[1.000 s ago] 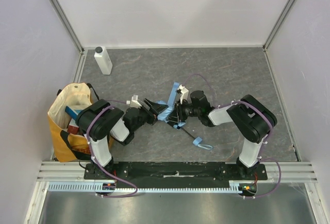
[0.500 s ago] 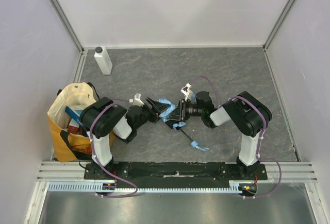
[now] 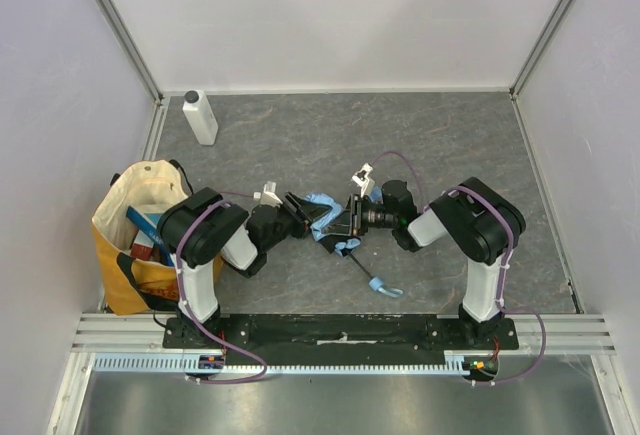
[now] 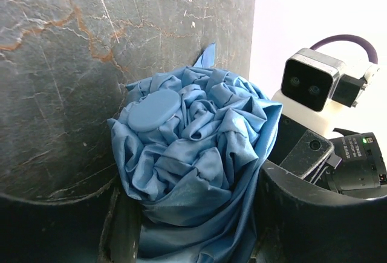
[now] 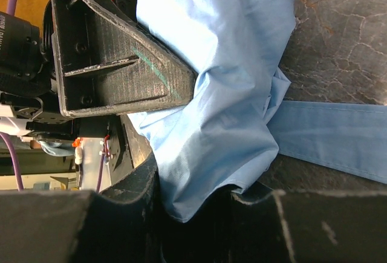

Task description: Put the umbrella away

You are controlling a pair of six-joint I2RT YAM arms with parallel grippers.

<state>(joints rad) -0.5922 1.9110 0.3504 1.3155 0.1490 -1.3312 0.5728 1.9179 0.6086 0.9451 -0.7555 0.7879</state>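
worktop [image 3: 450, 145]: grey marbled slab, carries everything
tote bag [image 3: 122, 210]: yellow and cream, stands open at the near-left corner of the worktop with items already inside, just beside the left arm base
right end effector [image 3: 343, 223]: reaches in from the right; jaws clamped on a fold of blue fabric, seen in the right wrist view
left end effector [image 3: 303, 211]: reaches in from the left; jaws on either side of the bunched canopy with fabric filling the gap; cannot tell if the clamp is firm
umbrella [image 4: 193, 148]: sky-blue, folded, canopy crumpled into a loose bunch with the round cap facing the left wrist camera; mid worktop, nearer the near edge, between the two end effectors
bottle [image 3: 200, 118]: white plastic, upright at the far-left corner, well apart from the action
shaft [image 3: 362, 263]: black, runs from the bunch toward the near edge, appears to lie on the worktop
strap loop [image 3: 390, 287]: small, blue, at the shaft's near end
step: bunching the canopy between both end effectors, probably handing it to the left; not yet stowed
next: left needs a secure hold on the bunch, right lets go, then carry it to the near-left corner and drop it into the tote bag; mind the trailing shaft and loose fabric at the bag mouth
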